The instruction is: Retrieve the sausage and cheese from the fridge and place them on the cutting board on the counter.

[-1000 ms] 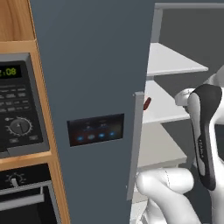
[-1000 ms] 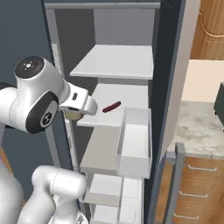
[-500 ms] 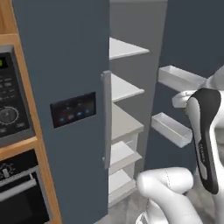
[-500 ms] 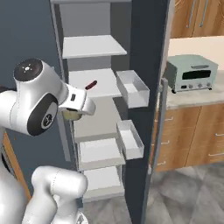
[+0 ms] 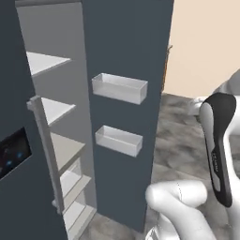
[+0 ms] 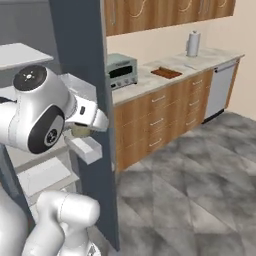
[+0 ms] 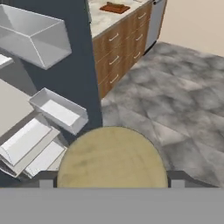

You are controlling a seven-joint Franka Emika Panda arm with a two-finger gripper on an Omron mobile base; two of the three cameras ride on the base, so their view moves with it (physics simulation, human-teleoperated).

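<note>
Tan cheese sitting gripped in end effector; I'm judging carry underway, cutting board on worktop bare, sausage pending.

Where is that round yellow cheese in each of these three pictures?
Left base view: I can't find it.
Right base view: the cheese peeks out under the white arm at the left, beside the open fridge door.
Hand view: it is the big tan disc at bottom centre.
Shared landmark: the cutting board on the counter.

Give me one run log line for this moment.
gripper shut on cheese | fridge door open | cutting board on counter bare
</note>
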